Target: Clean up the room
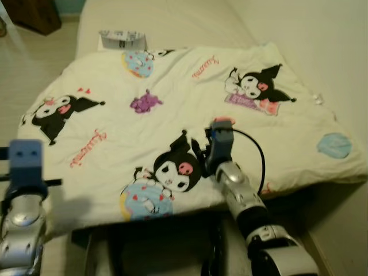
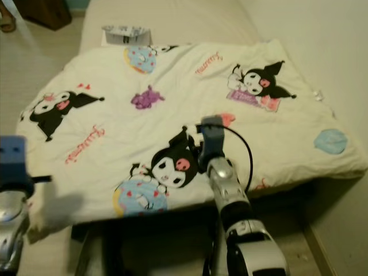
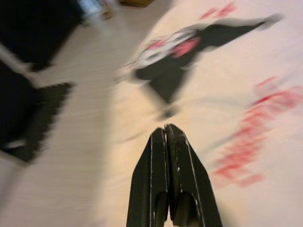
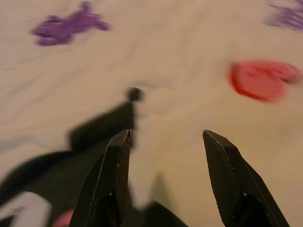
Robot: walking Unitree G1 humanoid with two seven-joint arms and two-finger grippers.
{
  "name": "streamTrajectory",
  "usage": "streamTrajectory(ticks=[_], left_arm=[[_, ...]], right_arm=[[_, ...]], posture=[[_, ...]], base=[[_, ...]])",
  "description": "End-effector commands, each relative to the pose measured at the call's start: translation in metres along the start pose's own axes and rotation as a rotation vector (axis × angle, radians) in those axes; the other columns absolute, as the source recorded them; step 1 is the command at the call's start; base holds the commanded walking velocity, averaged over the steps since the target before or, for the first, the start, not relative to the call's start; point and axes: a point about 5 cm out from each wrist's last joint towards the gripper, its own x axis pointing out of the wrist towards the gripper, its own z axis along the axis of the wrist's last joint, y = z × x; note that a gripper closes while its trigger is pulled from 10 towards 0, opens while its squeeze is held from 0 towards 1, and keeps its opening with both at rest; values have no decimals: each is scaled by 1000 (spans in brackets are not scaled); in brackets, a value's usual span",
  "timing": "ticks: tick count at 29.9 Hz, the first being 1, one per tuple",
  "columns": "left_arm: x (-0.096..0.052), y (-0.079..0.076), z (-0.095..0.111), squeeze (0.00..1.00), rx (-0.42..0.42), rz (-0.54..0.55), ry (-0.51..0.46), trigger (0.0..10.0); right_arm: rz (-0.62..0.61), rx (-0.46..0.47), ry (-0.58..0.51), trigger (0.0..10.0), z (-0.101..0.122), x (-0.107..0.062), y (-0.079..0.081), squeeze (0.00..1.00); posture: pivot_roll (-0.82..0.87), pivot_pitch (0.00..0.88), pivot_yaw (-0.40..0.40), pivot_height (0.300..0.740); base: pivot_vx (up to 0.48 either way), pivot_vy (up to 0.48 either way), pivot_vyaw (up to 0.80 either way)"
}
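Cream soft fabric blanket (image 1: 172, 103) with black cartoon-character prints, red script lettering, purple figures and pale blue round motifs lies spread over the bed (image 1: 167, 23); surface lightly wrinkled, near edge draped over the bed's side above a dark shadowed gap. Plain pale wall on the robot's right; light floor on its left.

Dark brown wooden furniture (image 1: 34, 14) stands on the floor beyond the bed's far-left corner.

Small white printed package (image 1: 122, 40) rests on the bare mattress, touching the blanket's far edge.

Right gripper (image 4: 165, 137) hovers over the blanket near a black character print and a red heart; fingers apart, holding nothing.

Left gripper (image 3: 166, 135) sits above the blanket's left edge, fingers pressed together, empty; view blurred.
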Motion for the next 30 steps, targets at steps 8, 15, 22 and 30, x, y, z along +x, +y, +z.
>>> streamTrajectory(ticks=[8, 15, 22, 30], left_arm=[[-3, -71, -10, 0, -65, -195, 3, 10000], [-19, -89, -20, 0, -140, -300, 78, 10000], [-29, -92, -31, 0, -83, -322, 56, 10000], [-32, -81, -36, 0, -121, -279, 74, 10000]], right_arm=[[-121, 40, -7, 10000, -21, -20, -19, 0], [-160, 63, 0, 10000, -23, -26, -22, 0], [-121, -12, 3, 10000, -25, -29, -17, 0], [-112, -2, 17, 10000, -26, -30, -17, 0]], posture=[[-9, 125, -33, 541], [-42, 101, 18, 561], [-56, 91, 15, 586], [-49, 90, 12, 626]], base=[[0, 0, 0], [0, 0, 0], [0, 0, 0], [0, 0, 0]])
